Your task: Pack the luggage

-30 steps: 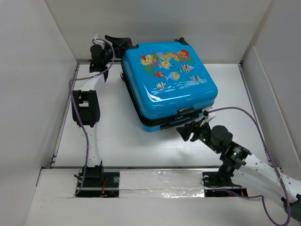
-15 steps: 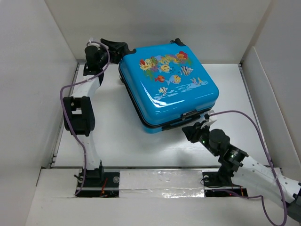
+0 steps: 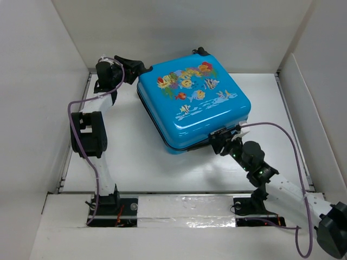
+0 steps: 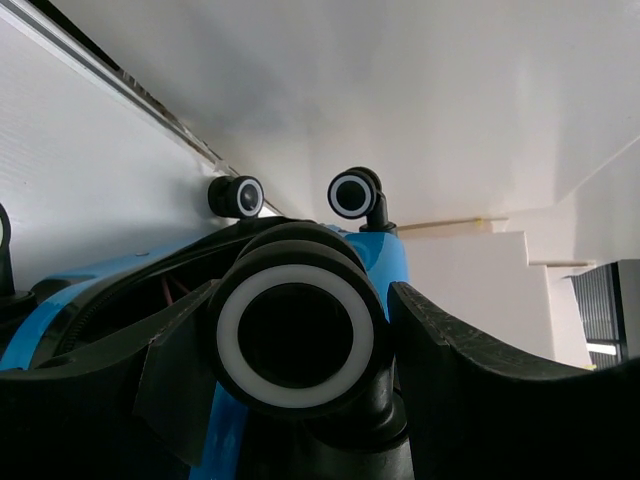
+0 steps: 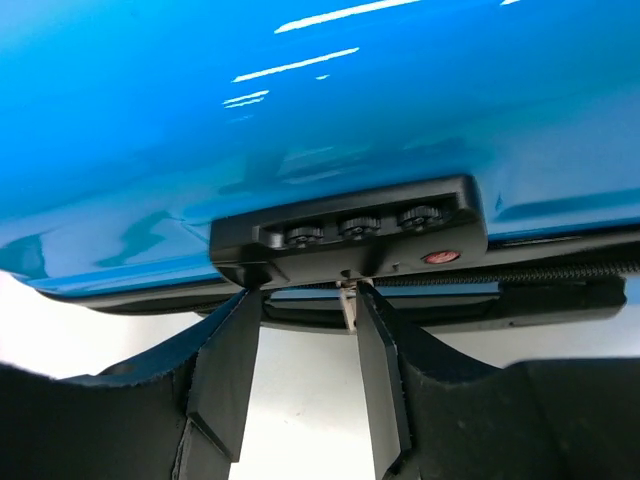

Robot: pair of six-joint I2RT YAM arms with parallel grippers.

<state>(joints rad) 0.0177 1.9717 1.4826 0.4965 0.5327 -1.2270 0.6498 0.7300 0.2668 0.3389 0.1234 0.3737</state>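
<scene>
**Blue luggage now closed on the table, an arm at each end**

Since a second ago the lid has dropped flush onto the base, the luggage has stayed in about the same place on the table, and the right end effector has moved a little at its near edge.

The luggage lies flat, fish print up, near the middle of the table. The right end effector sits just below the black combination lock. Its fingers are a narrow gap apart and hold nothing. A thin metal zip pull hangs between them, untouched.

The left end effector is at the far-left corner, its jaws spread around a caster wheel. Whether they press on the wheel cannot be told.

Likely risks:
- The zip pull is small and thin, so the right fingers may close beside it and catch nothing.
- A push on the lock edge could slide the glossy shell across the table.
- A caster can swivel, so a brace on the wheel may give way and let the luggage turn.
- Whether the seam is zipped cannot be seen; if not, the lid may lift again
</scene>
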